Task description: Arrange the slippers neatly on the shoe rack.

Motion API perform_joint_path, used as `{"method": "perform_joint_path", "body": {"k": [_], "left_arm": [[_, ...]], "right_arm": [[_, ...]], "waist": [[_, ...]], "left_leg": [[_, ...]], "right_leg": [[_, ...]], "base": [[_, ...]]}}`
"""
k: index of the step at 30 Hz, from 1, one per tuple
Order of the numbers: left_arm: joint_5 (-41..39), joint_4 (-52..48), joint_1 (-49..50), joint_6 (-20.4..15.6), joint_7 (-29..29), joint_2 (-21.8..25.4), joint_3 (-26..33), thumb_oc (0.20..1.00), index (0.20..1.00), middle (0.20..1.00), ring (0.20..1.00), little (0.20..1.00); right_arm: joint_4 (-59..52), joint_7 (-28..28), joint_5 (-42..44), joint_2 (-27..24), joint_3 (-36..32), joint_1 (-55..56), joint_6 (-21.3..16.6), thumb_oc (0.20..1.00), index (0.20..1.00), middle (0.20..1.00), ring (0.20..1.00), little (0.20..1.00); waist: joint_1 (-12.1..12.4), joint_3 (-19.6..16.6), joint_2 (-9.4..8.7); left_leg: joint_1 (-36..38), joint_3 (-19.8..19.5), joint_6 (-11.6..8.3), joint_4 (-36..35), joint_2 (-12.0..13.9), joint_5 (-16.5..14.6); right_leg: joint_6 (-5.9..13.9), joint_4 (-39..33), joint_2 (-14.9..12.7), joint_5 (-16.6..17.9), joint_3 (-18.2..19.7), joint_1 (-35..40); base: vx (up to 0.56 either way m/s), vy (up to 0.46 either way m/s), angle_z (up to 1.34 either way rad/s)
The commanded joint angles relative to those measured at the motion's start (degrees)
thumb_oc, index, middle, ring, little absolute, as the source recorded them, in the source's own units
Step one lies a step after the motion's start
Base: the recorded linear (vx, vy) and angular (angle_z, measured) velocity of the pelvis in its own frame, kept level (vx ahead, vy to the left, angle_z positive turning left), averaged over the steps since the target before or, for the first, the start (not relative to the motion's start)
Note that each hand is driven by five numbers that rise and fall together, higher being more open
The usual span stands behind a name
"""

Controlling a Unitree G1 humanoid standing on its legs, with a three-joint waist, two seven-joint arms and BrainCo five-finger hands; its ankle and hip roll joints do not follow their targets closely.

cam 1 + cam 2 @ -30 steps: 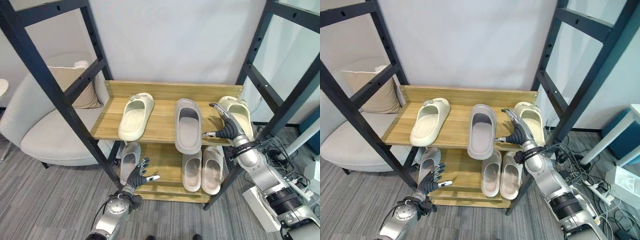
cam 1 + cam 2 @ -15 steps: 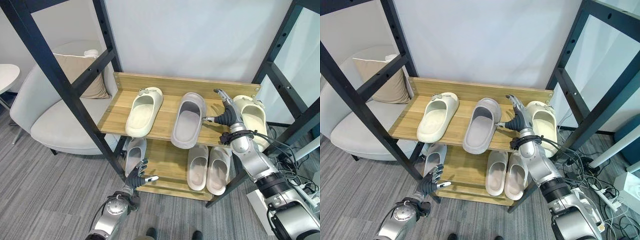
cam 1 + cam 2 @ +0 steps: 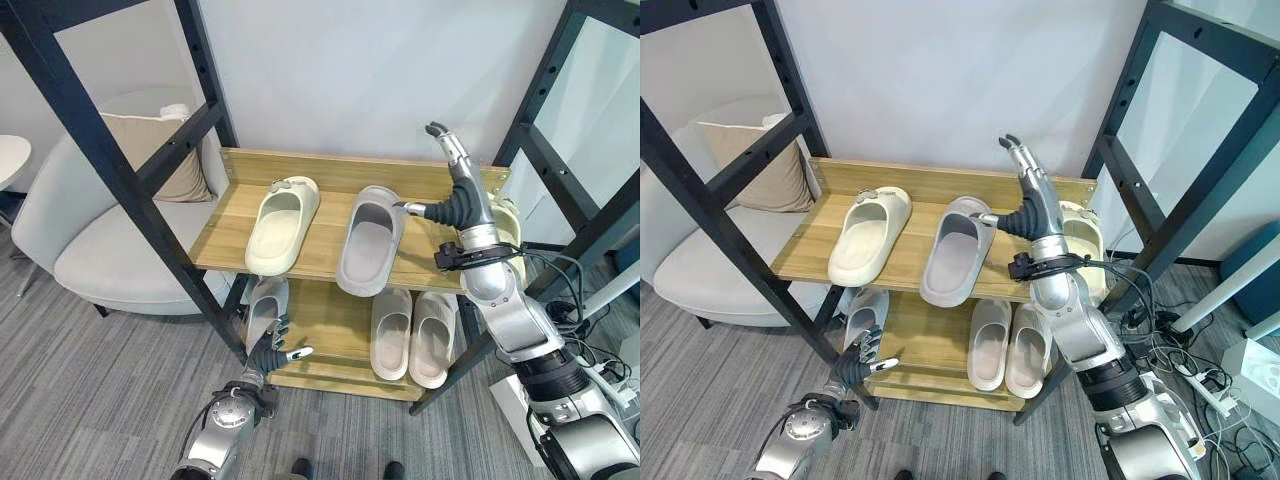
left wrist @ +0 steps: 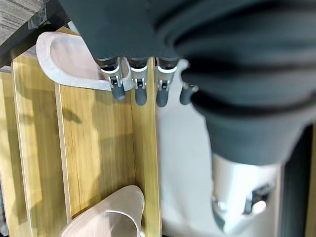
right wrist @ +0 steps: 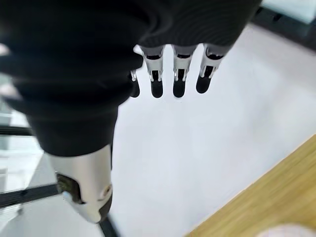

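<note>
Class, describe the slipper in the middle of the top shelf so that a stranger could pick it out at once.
Find the wooden shoe rack against the white wall. On its upper shelf lies the grey slipper, right of a cream slipper. It alone is grey, lies askew and overhangs the front edge.

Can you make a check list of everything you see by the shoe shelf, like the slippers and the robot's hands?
Surface: wooden shoe rack with more than two shelves, in a black frame.
Job's things: top shelf holds a cream slipper, a grey slipper lying at a slant with its heel over the front edge, and another cream slipper partly behind the right arm. Second shelf holds a light pair side by side and one grey slipper at the left.
Clutter: nothing seen on the shelves.
Hands: right hand raised above the top shelf, fingers straight, holding nothing; left hand low before the second shelf, open.
Cables: loose cables and a power strip on the floor, right.
Surroundings: pale armchair with cushion, white wall, grey floor.
</note>
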Motion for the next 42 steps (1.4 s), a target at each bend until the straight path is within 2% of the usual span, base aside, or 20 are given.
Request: {"method": "perform_joint_path", "body": {"k": [1, 11, 13, 14, 26, 27, 28, 29, 30, 32, 38, 42], "left_arm": [[-0.89, -1.99, -2.51, -1.86, 0.14, 1.93, -0.69, 1.0, 1.0, 1.0, 1.0, 1.0], [-0.53, -1.42, -1.44, -2.14, -0.35, 2.16, -0.78, 1.0, 1.0, 1.0, 1.0, 1.0], [-0.46, -1.15, -1.31, -2.17, -0.48, 2.4, -0.73, 1.0, 1.0, 1.0, 1.0, 1.0], [-0.62, -1.05, -1.12, -2.35, -0.69, 2.71, -0.81, 1.0, 1.0, 1.0, 1.0, 1.0], [-1.47, -0.32, -2.25, -2.55, -0.76, 2.88, -2.09, 1.0, 1.0, 1.0, 1.0, 1.0], [-1.62, -0.34, -2.37, -2.63, -0.77, 2.9, -2.42, 1.0, 1.0, 1.0, 1.0, 1.0], [-1.87, -0.33, -2.54, -2.72, -0.65, 2.97, -2.9, 1.0, 1.0, 1.0, 1.0, 1.0], [-1.88, -0.32, -2.59, -2.72, -0.64, 2.95, -2.84, 1.0, 1.0, 1.0, 1.0, 1.0], [-2.29, -0.24, -2.95, -2.69, -0.42, 3.13, -3.23, 1.0, 1.0, 1.0, 1.0, 1.0], [-2.75, -0.24, -3.19, -2.57, 0.06, 3.23, -3.07, 1.0, 1.0, 1.0, 1.0, 1.0], [-2.4, -0.03, -2.49, -1.77, 0.32, 3.42, -2.06, 1.0, 1.0, 1.0, 1.0, 1.0], [-1.4, 0.09, -1.49, -0.68, 0.3, 3.25, -1.01, 1.0, 1.0, 1.0, 1.0, 1.0]], "right_arm": [[-3.59, 1.56, 0.56, 1.16, 0.09, -6.47, -3.4, 1.0, 1.0, 1.0, 1.0, 1.0], [4.17, 1.55, -6.63, 0.38, 2.43, -8.07, 0.35, 1.0, 1.0, 1.0, 1.0, 1.0], [6.96, 1.12, -8.04, 0.16, 3.06, -9.58, 1.19, 1.0, 1.0, 1.0, 1.0, 1.0], [11.86, 0.5, -10.48, -0.41, 4.05, -12.61, 3.04, 1.0, 1.0, 1.0, 1.0, 1.0], [25.6, -1.15, -11.81, 0.88, 7.27, -20.03, 5.87, 1.0, 1.0, 1.0, 1.0, 1.0], [27.85, -1.27, -11.43, 1.17, 7.89, -21.24, 6.05, 0.818, 0.818, 0.818, 0.818, 0.818], [31.86, -1.27, -10.59, 2.01, 9.06, -23.34, 6.41, 0.517, 0.517, 0.517, 0.517, 0.517], [32.13, -1.39, -10.52, 2.08, 9.16, -23.56, 6.32, 0.398, 0.398, 0.398, 0.398, 0.398], [35.17, -0.95, -10.09, 2.77, 10.44, -25.52, 7.01, 0.2, 0.2, 0.2, 0.2, 0.2], [38.82, -0.6, -8.67, 4.6, 11.5, -27.19, 7.54, 0.2, 0.2, 0.2, 0.2, 0.2], [39.2, 0.76, -6.2, 6.01, 11.2, -26.82, 8.26, 0.2, 0.2, 0.2, 0.2, 0.2], [31.04, 0.28, -1.06, 5.14, 8.22, -22.33, 7.67, 0.2, 0.2, 0.2, 0.2, 0.2]], "waist": [[1.22, -1.3, -3.64], [2.26, -0.41, -4.28], [2.57, -0.22, -4.39], [3.26, 0.05, -4.63], [4.88, 1.0, -5.41], [5.08, 1.09, -5.44], [5.38, 1.21, -5.46], [5.35, 1.26, -5.45], [5.54, 1.3, -5.52], [5.37, 1.37, -5.54], [4.48, 0.98, -5.45], [3.33, 0.4, -5.06]], "left_leg": [[1.03, 1.01, 1.31, 0.09, -0.69, -4.65], [0.73, 0.58, 1.77, 0.09, -1.14, -4.92], [0.66, 0.53, 1.85, 0.13, -1.21, -5.0], [0.39, 0.26, 1.94, 0.24, -1.33, -5.0], [-0.68, -0.42, 2.08, 0.54, -1.62, -5.0], [-0.76, -0.46, 2.05, 0.56, -1.62, -4.98], [-0.87, -0.49, 1.99, 0.6, -1.65, -4.89], [-0.87, -0.47, 1.99, 0.6, -1.65, -4.89], [-1.0, -0.55, 1.91, 0.6, -1.6, -4.79], [-1.09, -0.47, 1.81, 0.56, -1.56, -4.69], [-0.63, -0.04, 1.7, 0.39, -1.37, -4.84], [0.29, 0.41, 1.62, 0.23, -1.13, -5.03]], "right_leg": [[4.94, 1.75, -4.28, -6.33, 0.72, 4.5], [5.32, 2.32, -4.77, -6.02, 0.43, 4.04], [5.37, 2.44, -4.87, -5.99, 0.43, 3.88], [5.42, 2.52, -4.93, -5.89, 0.31, 3.68], [5.42, 2.69, -4.91, -5.79, -0.02, 2.91], [5.38, 2.6, -4.9, -5.76, -0.11, 2.9], [5.34, 2.48, -4.84, -5.67, -0.14, 2.86], [5.34, 2.48, -4.84, -5.66, -0.12, 2.85], [5.3, 2.4, -4.78, -5.61, -0.08, 2.78], [5.21, 2.3, -4.67, -5.56, -0.06, 2.81], [5.07, 2.41, -4.55, -5.68, 0.34, 2.88], [4.95, 2.43, -4.44, -5.86, 0.74, 3.15]], "base": [[0.0, 0.0, 0.0], [0.0, 0.003, 0.0], [0.01, 0.018, 0.0], [0.0, 0.0, 0.0], [0.0, 0.003, 0.0], [0.0, 0.0, 0.0], [0.0, 0.0, 0.0], [0.0, 0.0, 0.0], [0.0, 0.0, 0.0], [0.0, 0.0, 0.0], [0.0, -0.001, -0.01], [0.01, -0.005, -0.02]]}}
